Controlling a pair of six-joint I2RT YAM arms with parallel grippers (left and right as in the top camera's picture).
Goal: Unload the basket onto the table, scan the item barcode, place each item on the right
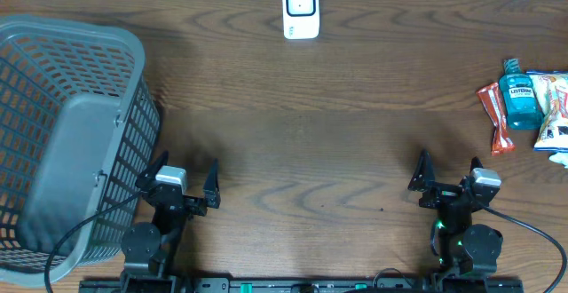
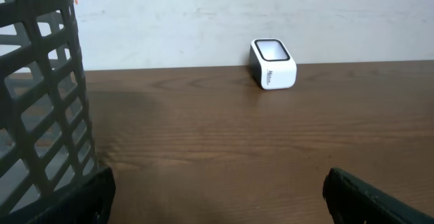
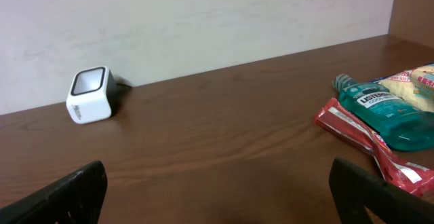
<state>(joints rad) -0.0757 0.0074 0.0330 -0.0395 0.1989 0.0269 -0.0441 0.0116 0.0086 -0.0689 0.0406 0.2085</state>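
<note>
A white barcode scanner (image 1: 301,9) stands at the table's far edge, middle; it also shows in the left wrist view (image 2: 273,64) and the right wrist view (image 3: 89,95). The items lie at the far right: a teal mouthwash bottle (image 1: 519,98) (image 3: 383,108), a red packet (image 1: 497,115) (image 3: 352,132) and a yellow-white packet (image 1: 555,106) (image 3: 413,81). My left gripper (image 1: 188,173) (image 2: 217,197) is open and empty near the front edge, left of centre. My right gripper (image 1: 449,170) (image 3: 217,190) is open and empty at the front right, well short of the items.
A large grey mesh basket (image 1: 62,133) (image 2: 41,81) fills the left side, right beside my left arm. The brown wooden table (image 1: 311,133) runs between the grippers and the scanner. A pale wall stands behind the scanner.
</note>
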